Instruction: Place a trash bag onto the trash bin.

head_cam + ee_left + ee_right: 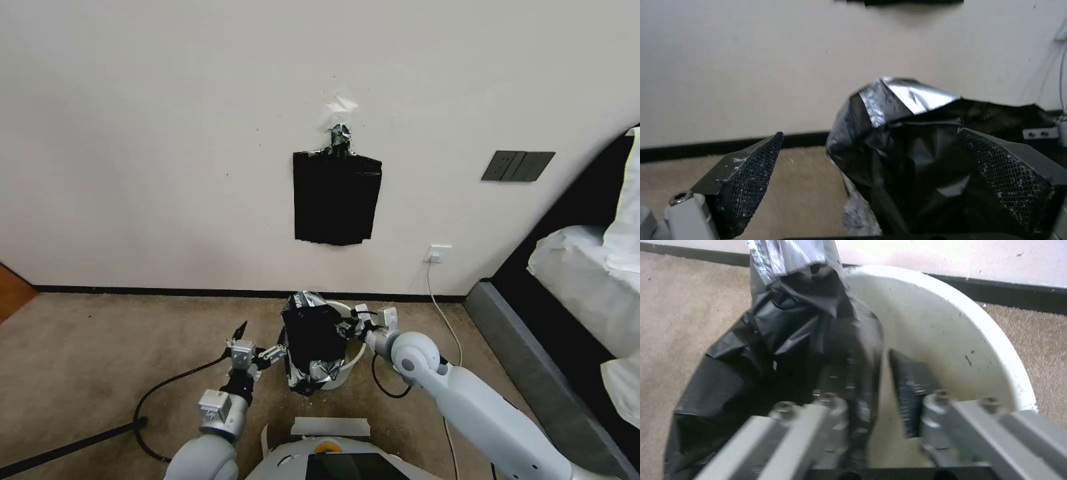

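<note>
While we're stretching the trash bag (311, 347) over the trash bin (349, 365) on the carpet, our left gripper (871, 186) is hanging spread wide beside it; the right gripper (880, 386), reaching inside, looks parted around bag film, so we're going slow to avoid tearing.

Bedroom — bed (587, 280), carpet (100, 353), wall switches (518, 165)
</note>
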